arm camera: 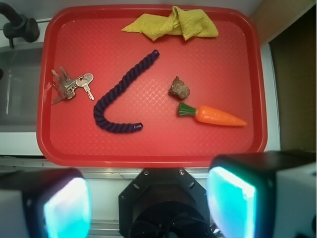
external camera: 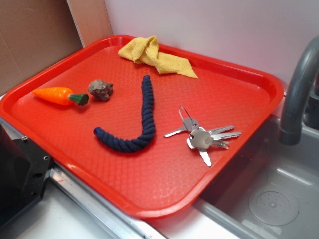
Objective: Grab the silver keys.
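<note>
From the wrist view I see my gripper (arm camera: 148, 208) at the bottom of the frame, its fingers (arm camera: 64, 206) spread wide and holding nothing, hanging short of the red tray (arm camera: 148, 158). On the tray, the silver keys (arm camera: 69, 85) lie at centre left, just left of the curved dark blue rope (arm camera: 116, 99). Right of centre sit a brown rock (arm camera: 179, 88) and a toy carrot (arm camera: 215, 116). Farthest, at top centre, lies a yellow cloth (arm camera: 173, 25).

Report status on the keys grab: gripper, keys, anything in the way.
Gripper open, empty, hanging back off the tray's near edge. Keys untouched, flat on the tray near the sink-side rim. Blue rope lies beside them, apart; nothing on top.
</note>
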### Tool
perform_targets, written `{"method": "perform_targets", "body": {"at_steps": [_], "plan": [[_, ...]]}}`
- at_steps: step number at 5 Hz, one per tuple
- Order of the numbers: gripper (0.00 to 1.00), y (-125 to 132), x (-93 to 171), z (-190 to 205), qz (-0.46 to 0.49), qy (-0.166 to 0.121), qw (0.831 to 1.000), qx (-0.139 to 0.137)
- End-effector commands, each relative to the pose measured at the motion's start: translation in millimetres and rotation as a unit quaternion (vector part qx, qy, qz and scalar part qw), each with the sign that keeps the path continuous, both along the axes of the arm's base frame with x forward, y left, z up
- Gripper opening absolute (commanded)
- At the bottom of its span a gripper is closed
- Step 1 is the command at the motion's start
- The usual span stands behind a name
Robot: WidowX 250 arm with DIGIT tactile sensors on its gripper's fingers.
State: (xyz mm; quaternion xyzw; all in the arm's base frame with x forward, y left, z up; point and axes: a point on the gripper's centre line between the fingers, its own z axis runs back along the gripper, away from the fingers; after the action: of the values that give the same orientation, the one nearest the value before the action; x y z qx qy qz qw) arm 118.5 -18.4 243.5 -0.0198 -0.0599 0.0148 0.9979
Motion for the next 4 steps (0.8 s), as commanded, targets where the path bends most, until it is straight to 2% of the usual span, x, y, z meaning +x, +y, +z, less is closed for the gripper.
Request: {"method": "perform_targets", "body": {"at_steps": [1, 2, 3, 4], "plan": [[1.0, 0, 0, 0, 0.0, 0.0, 1.0, 0.0], [1.0, -47, 34, -35, 0.072, 0.0, 0.997, 0.001], [1.0, -66, 51, -49, 0.169, -0.041, 0.985, -0.017], [1.0, -84, 73, -81, 0.263, -0.006, 0.962, -0.069]]}}
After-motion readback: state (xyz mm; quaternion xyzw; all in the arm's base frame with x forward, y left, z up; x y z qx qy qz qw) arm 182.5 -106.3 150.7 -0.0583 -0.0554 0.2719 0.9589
